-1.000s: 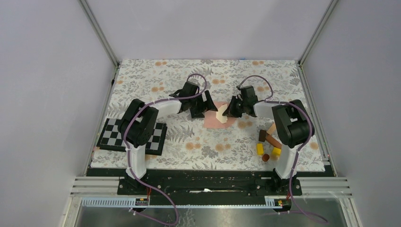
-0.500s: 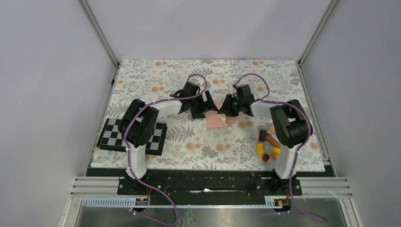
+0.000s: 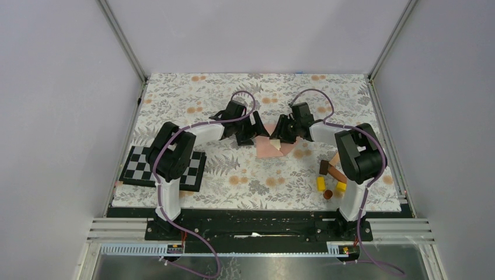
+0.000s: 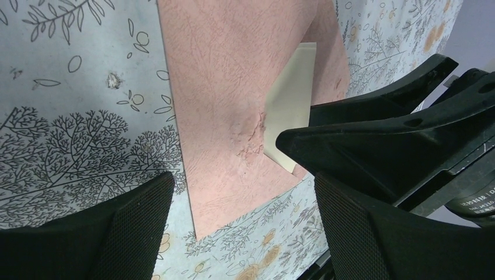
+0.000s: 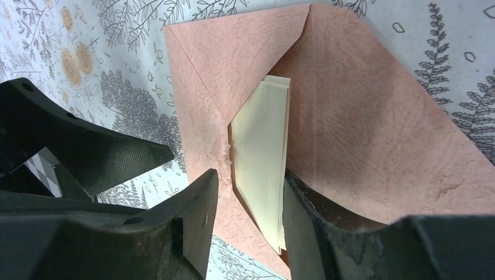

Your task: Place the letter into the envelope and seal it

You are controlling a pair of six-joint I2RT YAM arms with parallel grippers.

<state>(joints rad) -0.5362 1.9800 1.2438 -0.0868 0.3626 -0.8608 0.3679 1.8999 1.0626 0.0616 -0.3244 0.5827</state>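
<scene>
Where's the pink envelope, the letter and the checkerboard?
envelope (image 5: 373, 128): right wrist view, on the bare pink paper right of the letter.
letter (image 5: 260, 146): right wrist view, middle of the cream sheet.
checkerboard (image 3: 135, 166): top external view, on its left squares.

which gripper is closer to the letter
The right gripper: its fingers flank the letter at the envelope mouth; the left gripper hovers open above the envelope, beside the letter.

Left arm (image 3: 172, 153) and right arm (image 3: 359, 153): white tubular links joined by rounded black housings, each trailing a purple cable (image 3: 243, 92) from its black base plate (image 3: 164, 226). Fingers (image 4: 373, 251) matte black, tapering, their inner pads (image 4: 134, 233) finely cross-hatched.
</scene>
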